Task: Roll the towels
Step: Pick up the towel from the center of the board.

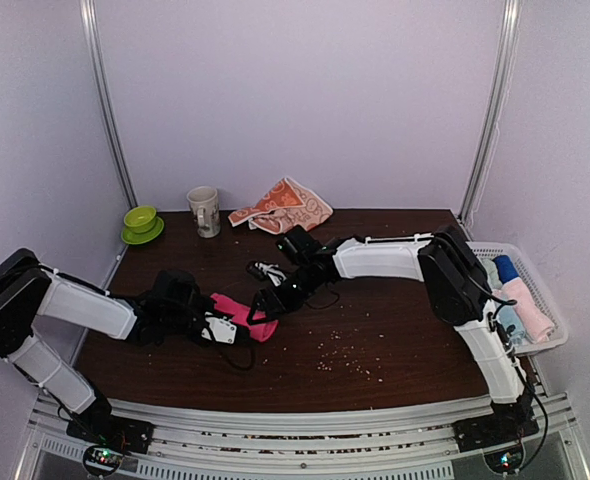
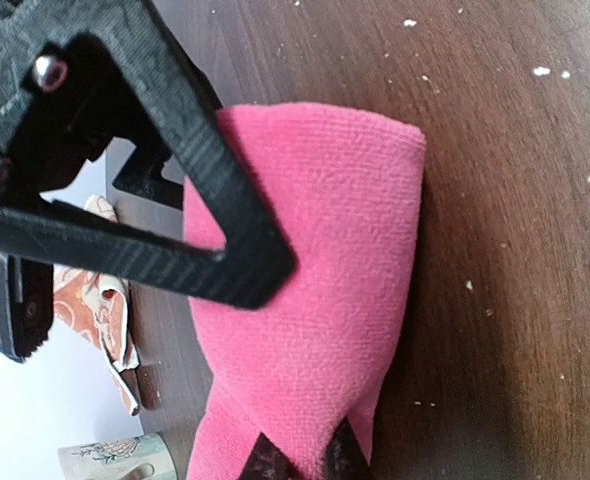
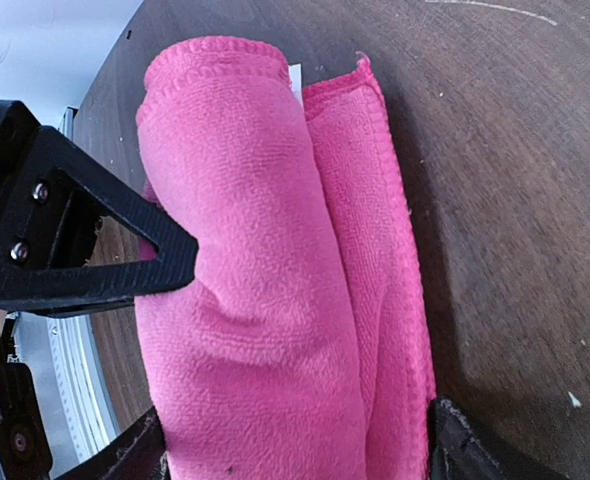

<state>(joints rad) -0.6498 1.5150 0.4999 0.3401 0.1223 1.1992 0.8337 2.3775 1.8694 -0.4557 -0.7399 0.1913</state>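
The hot pink towel (image 1: 258,322) lies partly rolled on the dark wooden table, near the front left of centre. My left gripper (image 1: 233,325) is at its left end, and its fingertips (image 2: 267,462) are pinched shut on a fold of the pink towel (image 2: 325,250). My right gripper (image 1: 268,303) is over the towel from behind. In the right wrist view its jaws (image 3: 290,455) stand wide, one on each side of the pink roll (image 3: 265,250). The orange-peach bunny towel (image 1: 280,207) lies crumpled at the back edge of the table, untouched.
A mug (image 1: 205,210) and a green cup on a saucer (image 1: 141,222) stand at the back left. A white basket (image 1: 550,335) with rolled cloths hangs off the table's right side. Small crumbs (image 1: 345,360) dot the table front.
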